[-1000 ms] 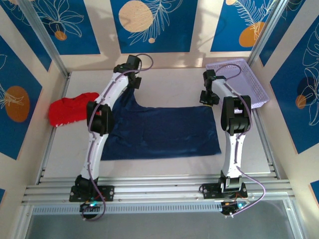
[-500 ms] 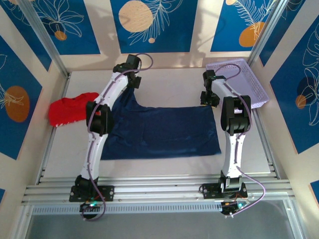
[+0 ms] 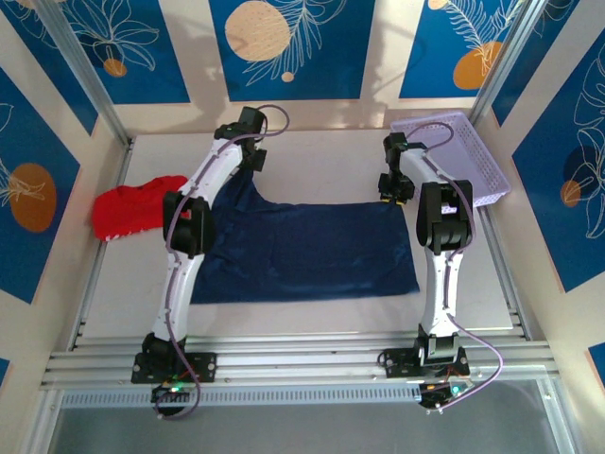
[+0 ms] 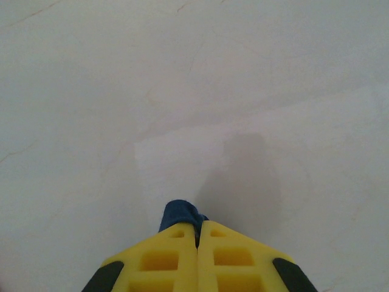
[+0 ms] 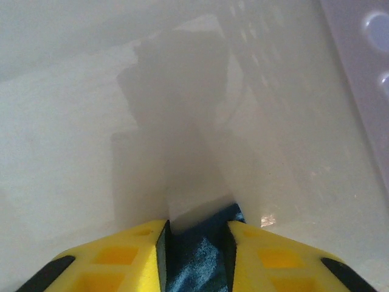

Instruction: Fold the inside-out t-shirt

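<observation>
The inside-out t-shirt [image 3: 312, 251] is dark navy and lies spread flat across the middle of the table. My left gripper [image 3: 250, 157] is at its far left corner. In the left wrist view my left gripper [image 4: 197, 234] is shut, with a small fold of the t-shirt [image 4: 180, 214] pinched at its yellow fingertips [image 4: 164, 255]. My right gripper [image 3: 393, 192] is at the far right corner. In the right wrist view my right gripper [image 5: 196, 234] has its jaws apart, and the t-shirt [image 5: 197, 258] corner lies in the gap between them.
A bright red garment [image 3: 132, 210] lies bunched at the table's left edge. A lavender perforated basket [image 3: 492, 170] stands at the back right, close beside my right arm. Bare white table [image 3: 321, 161] lies beyond the shirt's far edge.
My right gripper has opened a little at the shirt's corner. The left arm and the shirt look unchanged.
</observation>
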`<state>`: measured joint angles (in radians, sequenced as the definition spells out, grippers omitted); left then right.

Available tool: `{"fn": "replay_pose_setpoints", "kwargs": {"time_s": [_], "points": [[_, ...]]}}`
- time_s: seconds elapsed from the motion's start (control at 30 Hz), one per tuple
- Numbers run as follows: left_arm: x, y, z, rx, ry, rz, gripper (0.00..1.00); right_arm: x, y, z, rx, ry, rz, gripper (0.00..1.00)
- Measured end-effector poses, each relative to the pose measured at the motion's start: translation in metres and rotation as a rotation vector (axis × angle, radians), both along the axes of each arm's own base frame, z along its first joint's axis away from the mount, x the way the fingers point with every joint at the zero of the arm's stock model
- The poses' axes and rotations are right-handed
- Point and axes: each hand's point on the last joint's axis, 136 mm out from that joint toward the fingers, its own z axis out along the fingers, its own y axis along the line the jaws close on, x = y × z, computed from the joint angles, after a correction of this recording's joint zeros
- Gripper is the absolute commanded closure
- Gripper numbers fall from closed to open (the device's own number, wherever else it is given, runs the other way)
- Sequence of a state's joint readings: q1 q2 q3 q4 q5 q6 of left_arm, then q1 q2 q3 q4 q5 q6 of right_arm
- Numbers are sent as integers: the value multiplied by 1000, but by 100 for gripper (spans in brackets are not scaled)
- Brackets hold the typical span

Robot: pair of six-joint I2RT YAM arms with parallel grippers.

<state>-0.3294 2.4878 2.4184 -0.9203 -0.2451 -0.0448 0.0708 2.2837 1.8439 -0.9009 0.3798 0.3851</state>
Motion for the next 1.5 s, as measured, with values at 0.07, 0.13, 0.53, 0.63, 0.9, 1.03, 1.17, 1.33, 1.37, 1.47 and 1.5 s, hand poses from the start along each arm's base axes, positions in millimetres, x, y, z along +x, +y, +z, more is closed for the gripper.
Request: {"fn": "replay_pose_setpoints", "kwargs": {"time_s": [0.07,0.13,0.53,0.63,0.9,1.03,1.17,1.33,1.37,1.47,1.5], "points": [[0,0,-1,1,3,0,99,-1,0,0,2,5,4,81],[0,0,-1,1,3,0,99,-1,0,0,4,7,5,85],[2,-1,9,-7,-25,-2,99,1,2,2,-1,3,24,97],[2,0,19,-12,-41,-1,100,2,4,3,-2,-6,38,98],[-9,7,47,-23,-65,7,100,-1,7,20,-5,-54,86,98],[-28,14,54,-23,-46,17,100,-5,9,43,4,-99,99,98],[-53,22,64,-42,-42,37,100,-17,10,64,15,-140,110,98],[-87,33,78,-80,-48,71,100,-43,11,76,32,-143,113,98],[-94,36,81,-87,-48,78,100,-48,11,77,35,-142,114,98],[-118,47,90,-125,-60,111,100,-63,10,81,40,-140,114,98],[-127,51,93,-139,-62,121,100,-68,10,82,41,-137,113,98]]}}
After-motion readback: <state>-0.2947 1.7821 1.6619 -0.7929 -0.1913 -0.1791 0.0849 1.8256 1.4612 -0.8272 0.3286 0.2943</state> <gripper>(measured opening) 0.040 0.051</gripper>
